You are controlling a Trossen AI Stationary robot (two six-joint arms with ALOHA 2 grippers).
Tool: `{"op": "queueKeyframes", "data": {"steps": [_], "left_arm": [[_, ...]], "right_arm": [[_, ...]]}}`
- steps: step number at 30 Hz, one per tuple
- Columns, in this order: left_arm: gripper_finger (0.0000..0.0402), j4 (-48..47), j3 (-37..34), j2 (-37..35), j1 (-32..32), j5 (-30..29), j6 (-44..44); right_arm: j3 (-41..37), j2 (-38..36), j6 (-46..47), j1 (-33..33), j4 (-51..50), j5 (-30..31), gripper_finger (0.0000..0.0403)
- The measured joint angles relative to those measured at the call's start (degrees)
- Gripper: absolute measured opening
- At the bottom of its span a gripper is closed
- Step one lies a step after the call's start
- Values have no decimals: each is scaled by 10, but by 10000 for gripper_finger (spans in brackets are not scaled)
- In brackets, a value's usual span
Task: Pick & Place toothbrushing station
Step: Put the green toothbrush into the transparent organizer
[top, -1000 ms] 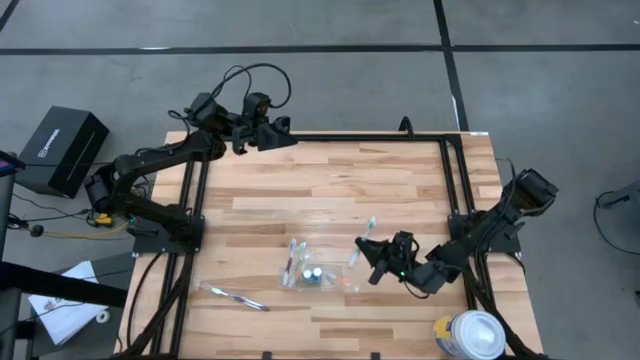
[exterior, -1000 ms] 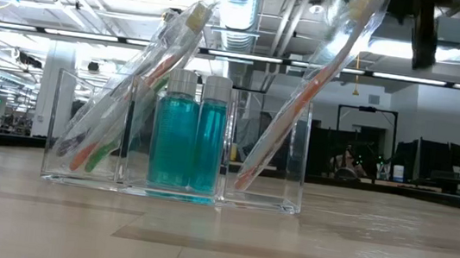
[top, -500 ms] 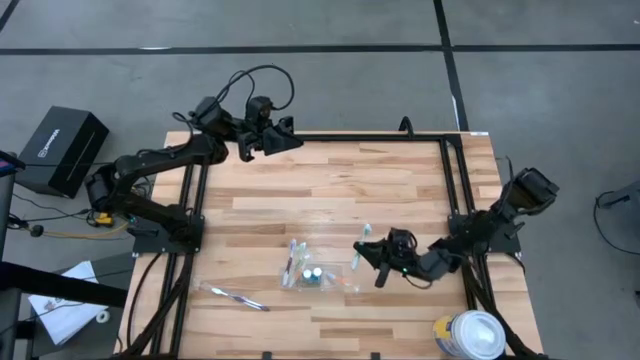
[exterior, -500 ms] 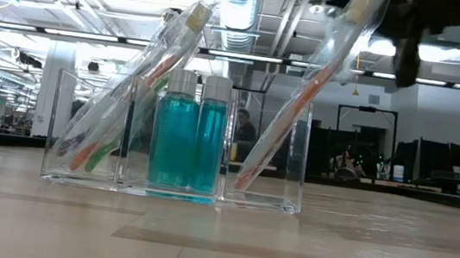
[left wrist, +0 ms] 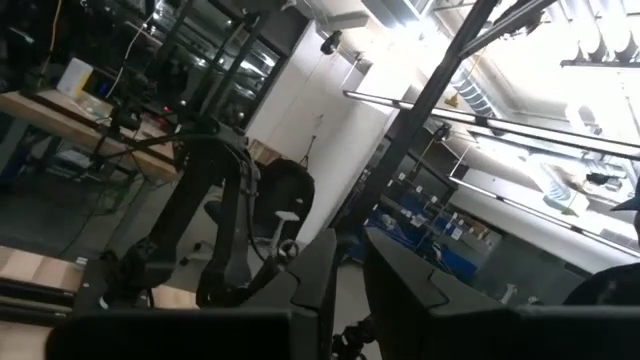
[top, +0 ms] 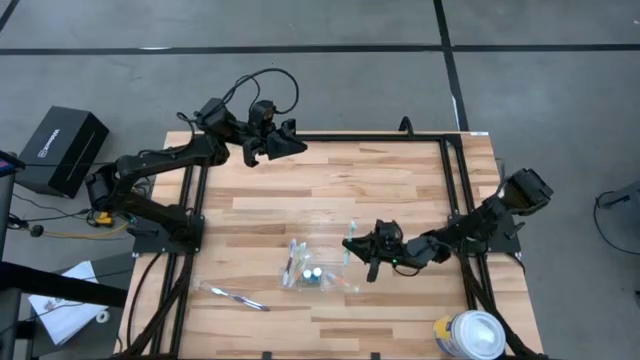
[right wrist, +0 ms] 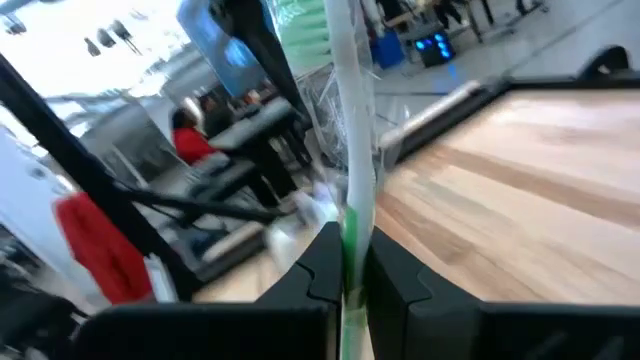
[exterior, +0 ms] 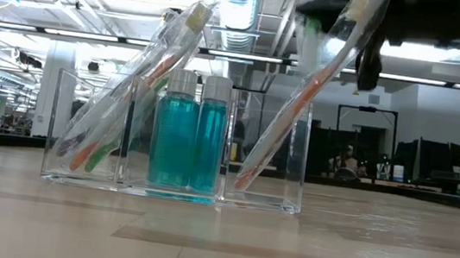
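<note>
The clear holder [top: 316, 272] stands mid-table with leaning toothbrushes [exterior: 144, 84] rising above its rim; the right gripper [top: 362, 250] crowds its 2 o'clock side; a loose toothbrush [top: 232, 296] lies toward 8 o'clock; open wood lies toward 12 o'clock; a canister [top: 470, 334] blocks the 4 o'clock corner.

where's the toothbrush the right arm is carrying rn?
High view: the toothbrush is pinched in the right gripper, on the table's right half, just right of the clear holder.
</note>
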Motion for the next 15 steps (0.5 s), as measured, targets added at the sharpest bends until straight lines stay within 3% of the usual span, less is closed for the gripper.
{"op": "queueKeyframes", "data": {"steps": [9,15], "left_arm": [[48,-4,0,0,0,5,1],[48,-6,0,0,0,9,1]], "right_arm": [[0,124,-11,-23,221,-50,11],[0,158,2,-41,247,-77,11]]}}
